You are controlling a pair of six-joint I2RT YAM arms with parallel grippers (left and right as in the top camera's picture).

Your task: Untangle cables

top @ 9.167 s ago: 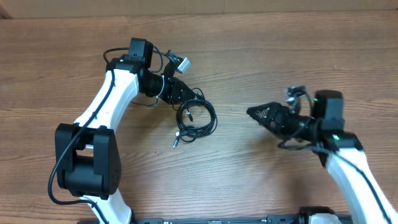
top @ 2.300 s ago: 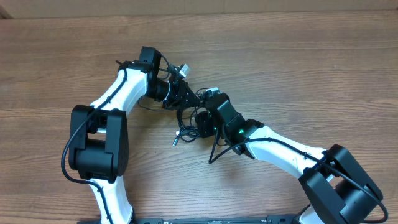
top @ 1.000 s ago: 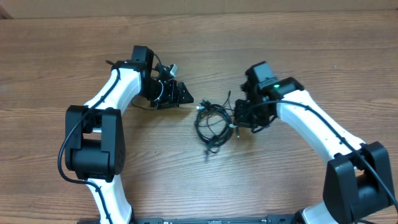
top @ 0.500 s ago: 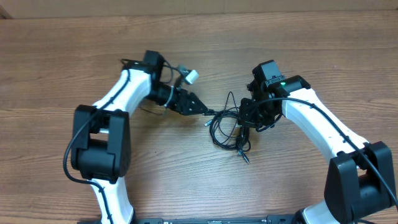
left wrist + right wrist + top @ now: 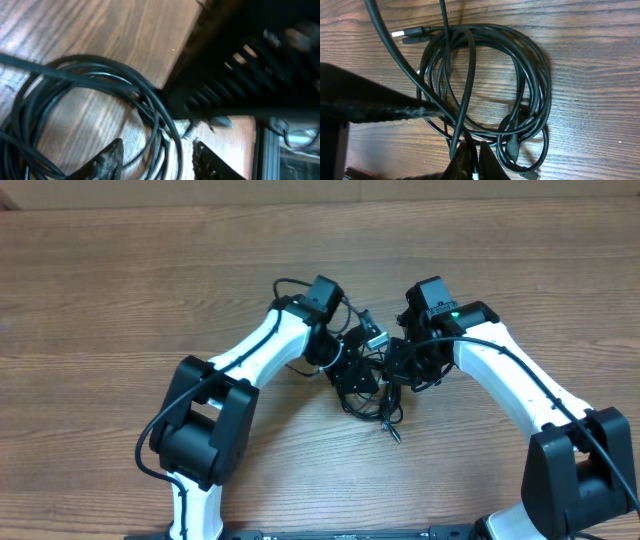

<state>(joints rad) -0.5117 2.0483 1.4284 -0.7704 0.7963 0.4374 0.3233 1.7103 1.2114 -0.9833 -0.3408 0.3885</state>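
Observation:
The cables lie as one tangled black coil on the wood between my two grippers, with a plug trailing toward the front. My left gripper sits at the coil's left edge. In the left wrist view its fingers stand apart, and strands of the coil run between them. My right gripper is at the coil's right edge. In the right wrist view it is shut on one strand of the cables. A silver-tipped plug lies at the top left there.
The two grippers are almost touching; the right gripper's dark body fills the upper right of the left wrist view. Bare wooden tabletop surrounds the coil. Both arms' thicker black wires run along their white links.
My left arm has swung right, from well left of the coil onto its left edge, and its jaws have opened around strands. The right gripper stays shut and has held still for the last half second.

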